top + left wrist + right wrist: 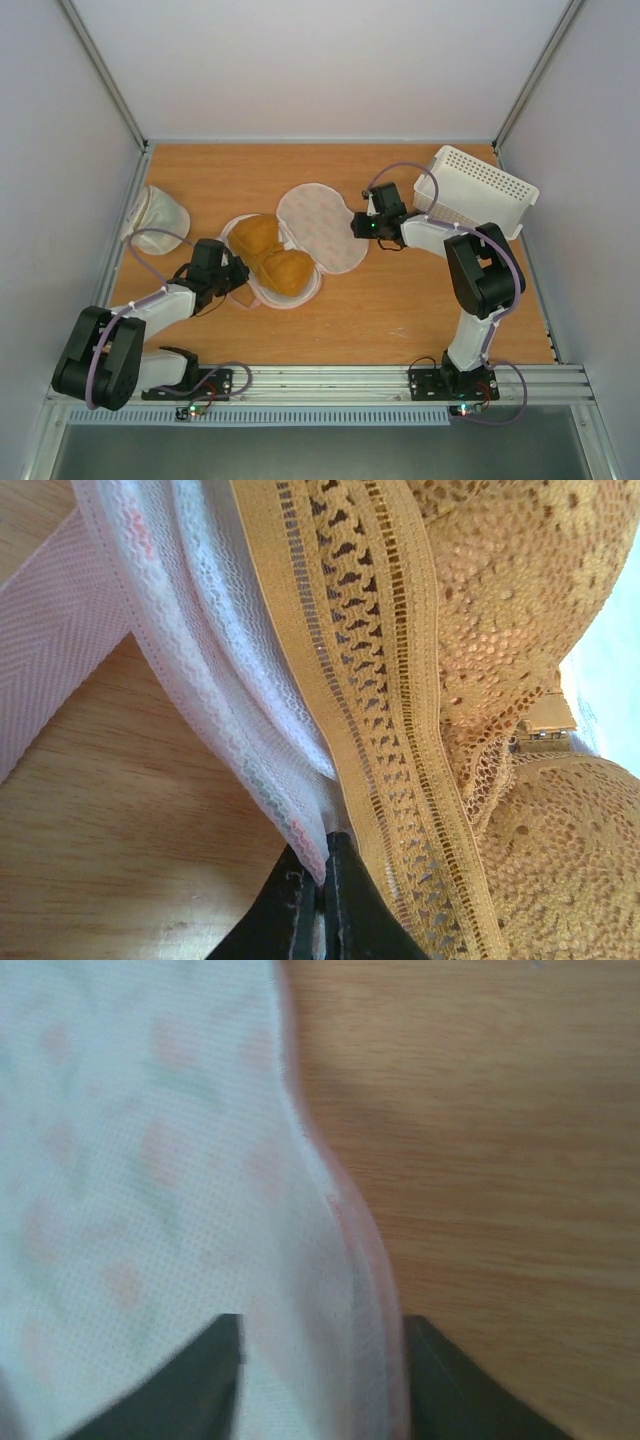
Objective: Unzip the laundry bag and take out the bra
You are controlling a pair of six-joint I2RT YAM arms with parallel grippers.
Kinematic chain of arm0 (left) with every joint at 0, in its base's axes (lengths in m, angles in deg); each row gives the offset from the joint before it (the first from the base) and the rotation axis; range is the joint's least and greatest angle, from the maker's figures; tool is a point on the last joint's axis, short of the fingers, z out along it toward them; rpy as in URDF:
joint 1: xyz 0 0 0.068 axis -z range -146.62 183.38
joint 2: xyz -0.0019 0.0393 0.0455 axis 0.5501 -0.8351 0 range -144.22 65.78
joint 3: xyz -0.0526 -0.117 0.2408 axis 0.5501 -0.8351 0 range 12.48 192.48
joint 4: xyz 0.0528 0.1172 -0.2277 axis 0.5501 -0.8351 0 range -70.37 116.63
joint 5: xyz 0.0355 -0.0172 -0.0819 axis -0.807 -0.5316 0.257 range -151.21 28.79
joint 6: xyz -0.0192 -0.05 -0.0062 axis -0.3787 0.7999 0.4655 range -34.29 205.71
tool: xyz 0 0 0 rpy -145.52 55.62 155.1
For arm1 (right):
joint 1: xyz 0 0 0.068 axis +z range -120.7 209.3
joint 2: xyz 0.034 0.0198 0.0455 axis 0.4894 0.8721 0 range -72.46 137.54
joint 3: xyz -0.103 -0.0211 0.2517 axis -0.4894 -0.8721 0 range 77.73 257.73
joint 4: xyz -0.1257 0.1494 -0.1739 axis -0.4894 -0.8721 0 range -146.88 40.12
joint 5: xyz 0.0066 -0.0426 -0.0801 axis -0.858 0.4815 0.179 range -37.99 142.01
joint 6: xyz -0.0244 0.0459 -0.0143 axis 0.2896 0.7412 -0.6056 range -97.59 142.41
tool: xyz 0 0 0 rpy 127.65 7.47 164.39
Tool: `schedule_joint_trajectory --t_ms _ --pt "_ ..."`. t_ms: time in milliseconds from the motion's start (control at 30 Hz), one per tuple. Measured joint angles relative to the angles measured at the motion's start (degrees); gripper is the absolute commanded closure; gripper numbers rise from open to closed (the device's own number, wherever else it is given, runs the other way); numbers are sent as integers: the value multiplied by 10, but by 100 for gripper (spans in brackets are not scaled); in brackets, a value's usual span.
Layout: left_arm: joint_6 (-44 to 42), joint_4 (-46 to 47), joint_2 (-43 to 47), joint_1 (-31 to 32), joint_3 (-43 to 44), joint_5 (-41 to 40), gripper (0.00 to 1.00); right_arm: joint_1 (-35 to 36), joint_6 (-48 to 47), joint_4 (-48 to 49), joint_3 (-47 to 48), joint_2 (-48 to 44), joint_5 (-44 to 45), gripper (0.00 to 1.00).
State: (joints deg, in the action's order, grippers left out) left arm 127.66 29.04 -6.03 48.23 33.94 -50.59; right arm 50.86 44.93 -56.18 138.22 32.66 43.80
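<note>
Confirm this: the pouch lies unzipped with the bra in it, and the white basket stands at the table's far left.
Not quite: the basket stands at the far right, as the top view shows. The pouch is unzipped, the bra in it.

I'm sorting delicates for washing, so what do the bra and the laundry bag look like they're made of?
The bra: mustard lace, matte, judging by its openwork holes and patterned band; the fibre can't be told. The laundry bag: fine mesh-like fabric, cream with pink prints, going by its tiny dotted weave.
</note>
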Motion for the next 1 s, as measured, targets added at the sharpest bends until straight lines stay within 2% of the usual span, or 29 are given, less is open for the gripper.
schedule_joint_trajectory --t_ms 33,67,100,233,367,467,567,600,667,700,800,867,1000 --pt "0 0 0 0 -1 0 99 0 1 -2 0 0 5 33" --pt "0 0 0 0 -1 0 100 0 -2 -3 -1 0 14 8" --pt "0 0 0 0 -2 0 99 0 -2 -6 -1 0 22 2" --pt "0 0 6 0 -4 -2 99 0 -7 -18 -1 -8 60 2" --pt "0 0 13 0 -10 -5 99 13 -33 -32 -2 -55 113 1" --pt "0 0 20 0 -14 -8 100 40 -78 -32 4 -103 153 2" --pt "0 0 29 0 -19 -10 97 95 -121 -33 27 -117 126 2" --pt "0 0 32 0 -19 -10 89 104 -130 -33 37 -117 103 2" --pt "0 -1 38 0 -21 -12 59 120 -143 -29 47 -116 50 1" --pt "0 -1 42 0 -22 -14 49 123 -145 -27 48 -115 34 2" --pt "5 -12 61 0 -23 -21 26 132 -146 -28 48 -105 -1 2" --pt "10 -26 75 0 -23 -23 17 134 -142 -28 48 -93 -13 1" --pt "11 -78 99 0 -4 -30 12 135 -133 -36 48 -85 -16 1"
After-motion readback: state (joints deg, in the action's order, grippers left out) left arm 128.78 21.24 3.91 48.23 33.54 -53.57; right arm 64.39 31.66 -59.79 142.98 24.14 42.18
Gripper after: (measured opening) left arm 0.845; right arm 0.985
